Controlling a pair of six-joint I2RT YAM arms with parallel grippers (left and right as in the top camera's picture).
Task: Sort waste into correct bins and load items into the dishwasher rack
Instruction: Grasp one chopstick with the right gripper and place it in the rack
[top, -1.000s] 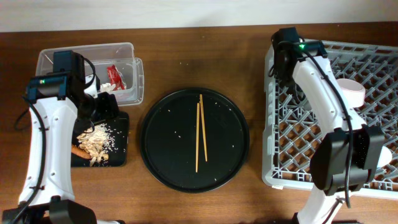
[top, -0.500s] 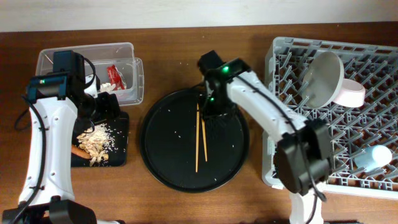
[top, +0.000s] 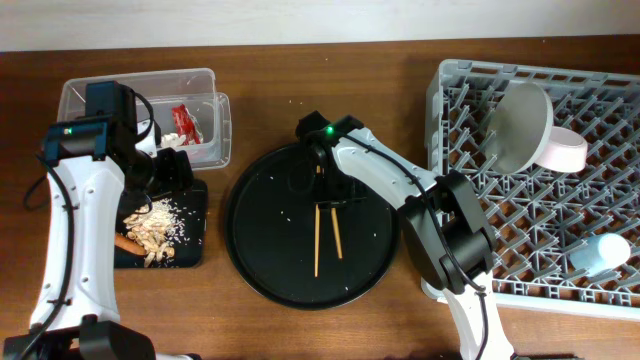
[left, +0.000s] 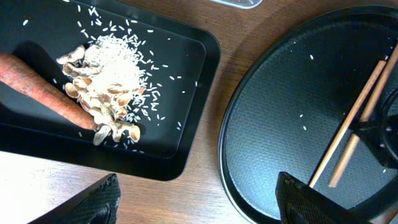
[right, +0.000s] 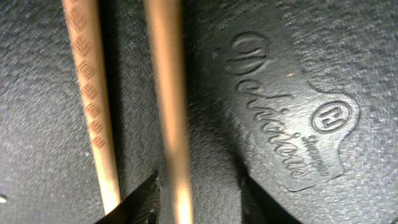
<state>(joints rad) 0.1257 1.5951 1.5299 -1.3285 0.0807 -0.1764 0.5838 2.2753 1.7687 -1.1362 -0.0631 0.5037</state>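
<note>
Two thin wooden chopsticks (right: 93, 112) lie on the round black textured plastic tray (right: 286, 124), embossed "Delicious" in script beside a circled logo. One stick bears incised diamonds. The right gripper (right: 198, 190) straddles the other, jaws apart. The left gripper (left: 198, 193) hangs spread above the shallow black rectangular tray (left: 186, 62).

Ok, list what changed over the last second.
The right pincer swung from the dishwasher rack to the round black tray and now straddles one chopstick, open. The chopsticks lie more splayed than before. The left arm, wrapper, scraps and carrot stayed put.
</note>
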